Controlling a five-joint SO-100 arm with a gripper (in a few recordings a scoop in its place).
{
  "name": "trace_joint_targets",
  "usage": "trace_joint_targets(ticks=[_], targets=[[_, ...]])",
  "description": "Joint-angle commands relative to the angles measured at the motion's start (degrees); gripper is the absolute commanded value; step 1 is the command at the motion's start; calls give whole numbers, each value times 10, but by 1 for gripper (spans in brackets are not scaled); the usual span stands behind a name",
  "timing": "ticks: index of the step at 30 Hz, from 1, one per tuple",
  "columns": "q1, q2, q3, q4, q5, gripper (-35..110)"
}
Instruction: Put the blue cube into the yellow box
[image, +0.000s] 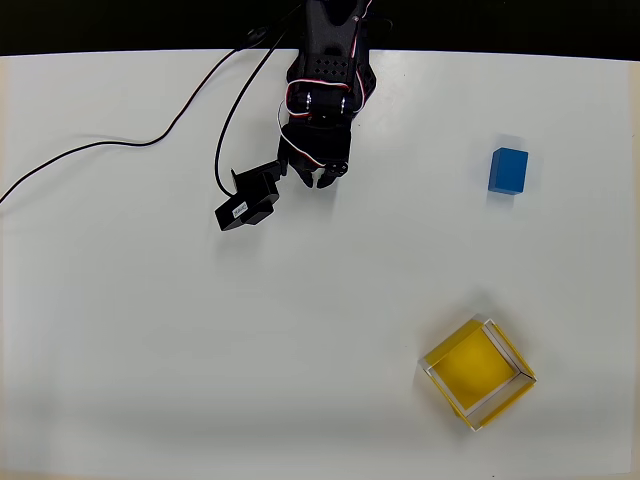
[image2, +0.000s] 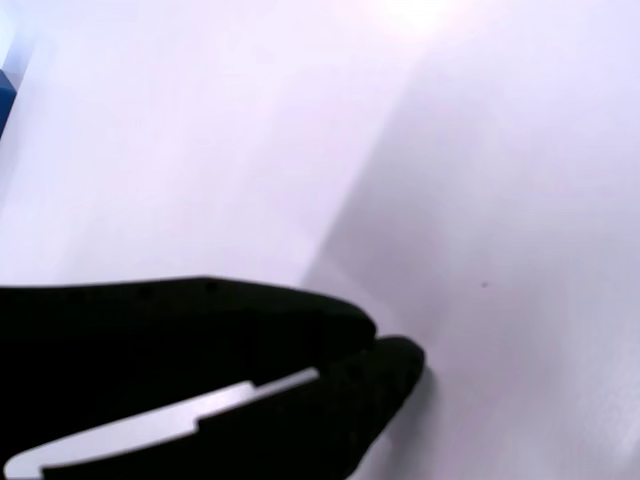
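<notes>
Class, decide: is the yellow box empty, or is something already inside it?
Empty. In the overhead view the yellow box shows only its bare yellow floor, and the blue cube sits apart on the table.

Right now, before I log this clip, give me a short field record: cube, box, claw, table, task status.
blue cube: on the table, right side of the overhead view, untouched
yellow box: lower right, open top, nothing inside, turned at an angle
claw: near the top centre, fingers together, holding nothing, well apart from the cube
table: white, a black cable trailing at upper left
task status: cube not yet grasped
</notes>
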Motion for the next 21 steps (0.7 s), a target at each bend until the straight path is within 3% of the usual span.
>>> trace_joint_targets(ticks=[1,21], targets=[[-8,15,16,5,15,0],[-15,-38,-62,-4,10,1]])
